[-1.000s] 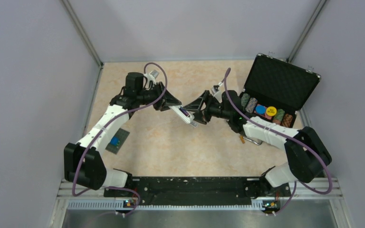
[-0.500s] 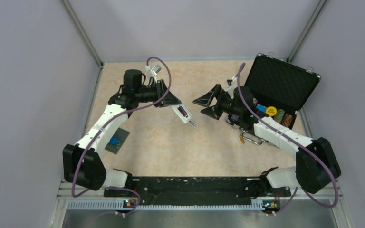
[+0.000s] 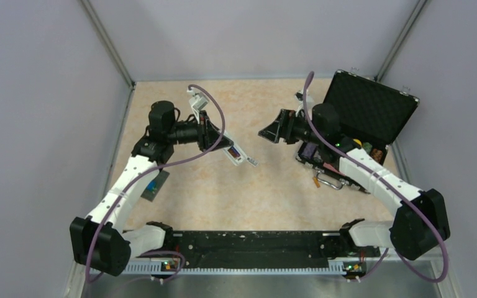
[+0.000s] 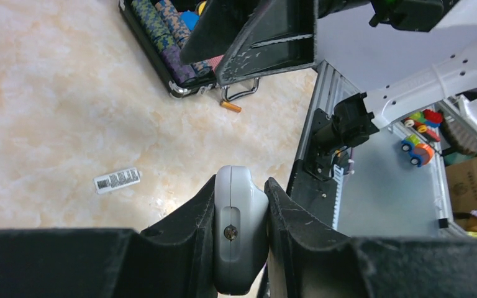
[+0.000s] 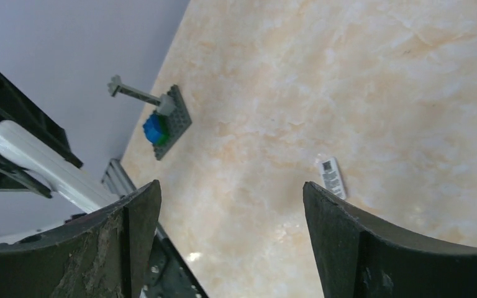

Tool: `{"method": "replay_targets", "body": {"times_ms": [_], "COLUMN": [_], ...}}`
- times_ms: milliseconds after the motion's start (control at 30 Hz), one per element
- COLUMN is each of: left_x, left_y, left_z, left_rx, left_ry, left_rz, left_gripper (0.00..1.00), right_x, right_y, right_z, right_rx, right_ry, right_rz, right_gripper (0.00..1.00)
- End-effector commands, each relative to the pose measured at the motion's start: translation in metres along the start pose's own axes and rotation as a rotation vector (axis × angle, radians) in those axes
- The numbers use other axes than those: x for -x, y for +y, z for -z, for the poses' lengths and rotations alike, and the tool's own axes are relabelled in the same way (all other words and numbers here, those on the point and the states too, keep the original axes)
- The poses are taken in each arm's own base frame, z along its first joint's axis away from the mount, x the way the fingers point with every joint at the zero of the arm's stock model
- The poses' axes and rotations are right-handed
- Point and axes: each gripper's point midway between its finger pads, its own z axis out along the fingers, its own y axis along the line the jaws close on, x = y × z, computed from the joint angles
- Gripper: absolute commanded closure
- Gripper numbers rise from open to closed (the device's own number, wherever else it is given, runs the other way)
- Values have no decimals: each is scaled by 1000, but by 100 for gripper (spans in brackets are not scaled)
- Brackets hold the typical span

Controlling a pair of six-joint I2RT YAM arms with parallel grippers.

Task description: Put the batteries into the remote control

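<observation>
While the left claw (image 3: 220, 141) is clamped on the remote control (image 3: 241, 156), the right claw (image 5: 230, 205) hangs wide apart, empty.

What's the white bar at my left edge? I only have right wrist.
Observer: The remote control. The top view shows the left jaws shut on it, holding it clear of the table.
Operator: Any cell in it?
Observer: The top view shows a dark purple patch on its upward face, likely a battery, but it's too small to be sure.
Operator: Loose cells anywhere?
Observer: The left wrist view shows a small orange cylinder lying on the table by the handle of the open chip case. I can't tell if it is a cell.
</observation>
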Motion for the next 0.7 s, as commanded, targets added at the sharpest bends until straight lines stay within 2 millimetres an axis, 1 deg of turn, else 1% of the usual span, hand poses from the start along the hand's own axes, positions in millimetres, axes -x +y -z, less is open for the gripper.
{"method": "replay_targets", "body": {"times_ms": [0, 67, 133, 200, 267, 367, 433, 467, 567, 667], "left_x": [5, 6, 5, 6, 7, 10, 14, 17, 25, 28], "left_y": [-17, -23, -25, -24, -22, -19, -13, -8, 6, 15], "left_z": [6, 8, 9, 9, 8, 7, 5, 5, 5, 5], "left_rx": [-82, -107, -112, -103, -96, -79, -41, -6, 86, 134], "left_ry": [-56, -72, -78, -86, -87, -92, -104, -119, -167, -200], "left_rz": [-222, -257, -266, -262, -244, -204, -162, -130, -81, -57], "left_gripper": [100, 100, 100, 100, 100, 100, 100, 100, 100, 100], "right_x": [6, -1, -10, -16, -21, -33, -42, -50, -68, -75], "right_y": [-14, -28, -41, -55, -63, -71, -77, -84, -112, -128], "right_z": [-1, -8, -17, -24, -33, -45, -53, -57, -63, -60], "right_rx": [-38, -66, -98, -157, -183, -208, -224, -244, -340, -419], "right_ry": [-2, 23, 51, 65, 84, 117, 147, 172, 249, 274], "right_rz": [191, 206, 234, 263, 279, 287, 302, 304, 277, 257], "right_gripper": [19, 25, 34, 38, 42, 41, 39, 38, 36, 36]}}
